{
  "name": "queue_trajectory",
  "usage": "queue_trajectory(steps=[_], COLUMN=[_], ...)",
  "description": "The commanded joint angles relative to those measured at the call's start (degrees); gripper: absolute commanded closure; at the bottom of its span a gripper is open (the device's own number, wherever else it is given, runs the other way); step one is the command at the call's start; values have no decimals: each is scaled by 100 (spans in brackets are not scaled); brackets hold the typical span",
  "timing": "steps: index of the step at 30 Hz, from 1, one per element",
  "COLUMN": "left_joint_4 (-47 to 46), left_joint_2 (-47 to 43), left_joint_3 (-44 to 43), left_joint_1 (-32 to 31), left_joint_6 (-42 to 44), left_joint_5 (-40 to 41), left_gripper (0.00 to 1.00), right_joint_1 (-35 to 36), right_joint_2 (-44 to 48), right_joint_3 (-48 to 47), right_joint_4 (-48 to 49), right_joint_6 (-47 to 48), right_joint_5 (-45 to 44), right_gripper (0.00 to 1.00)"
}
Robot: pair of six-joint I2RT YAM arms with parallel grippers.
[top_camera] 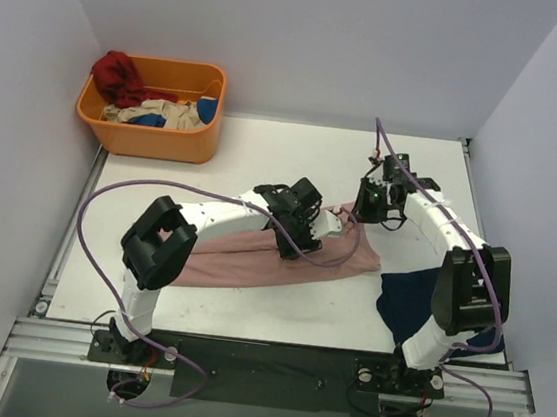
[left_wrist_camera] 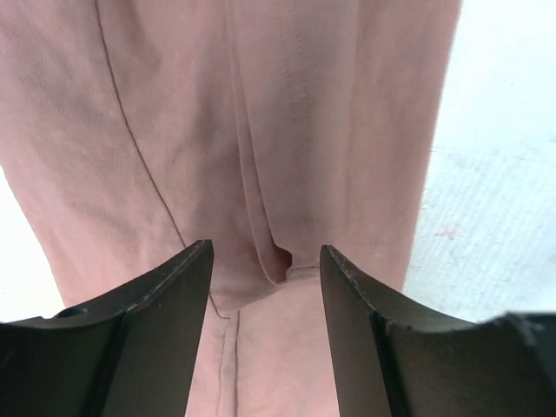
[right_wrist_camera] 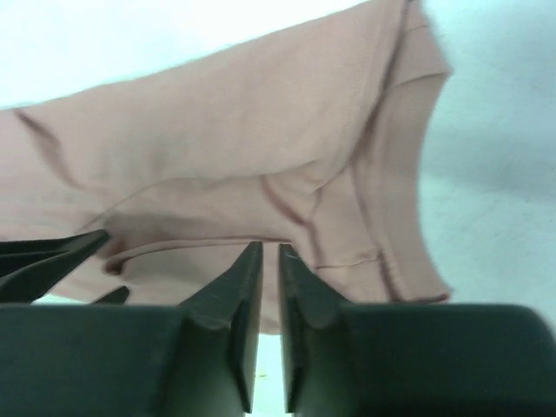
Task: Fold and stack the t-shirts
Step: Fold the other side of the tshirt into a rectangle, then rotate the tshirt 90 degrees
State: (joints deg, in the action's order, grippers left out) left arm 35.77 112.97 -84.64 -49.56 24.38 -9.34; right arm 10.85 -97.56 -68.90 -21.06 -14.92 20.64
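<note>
The dusty-pink t-shirt lies in a long crumpled band across the middle of the table; its print is hidden. My left gripper hovers low over its right part, jaws open and straddling a fold of the pink cloth. My right gripper is above the shirt's far-right part. Its jaws are closed to a thin slit, empty, above the pink cloth. The dark navy t-shirt lies bunched at the front right, partly under the right arm.
An orange basket holding red, beige and blue clothes stands at the back left. White walls close the table on three sides. The left gripper's dark fingers show at the left edge of the right wrist view.
</note>
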Motion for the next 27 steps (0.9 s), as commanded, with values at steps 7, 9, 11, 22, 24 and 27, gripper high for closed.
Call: queue_trajectory(steps=[7, 9, 11, 22, 24, 27], left_joint_4=[827, 792, 791, 941, 993, 1029], left_joint_2=[-477, -539, -635, -1479, -1777, -1980], left_joint_3=[-273, -150, -62, 1018, 1247, 1432], left_joint_1=[306, 516, 753, 2361, 2564, 2688], left_joint_6=[85, -20, -91, -250, -180, -241], left_joint_5=[-903, -972, -1122, 81, 362, 749], left_gripper=[36, 37, 40, 55, 55, 53], right_joint_1=[480, 278, 189, 207, 207, 198], right_joint_2=[124, -70, -289, 710, 1000, 1283], right_joint_3=[966, 1168, 1151, 588, 807, 1369], right_joint_4=[181, 399, 454, -782, -1223, -1427], right_joint_6=[-573, -714, -653, -723, -837, -1091], right_joint_5=[608, 598, 625, -322, -946, -1335], right_gripper=[100, 100, 100, 100, 100, 100])
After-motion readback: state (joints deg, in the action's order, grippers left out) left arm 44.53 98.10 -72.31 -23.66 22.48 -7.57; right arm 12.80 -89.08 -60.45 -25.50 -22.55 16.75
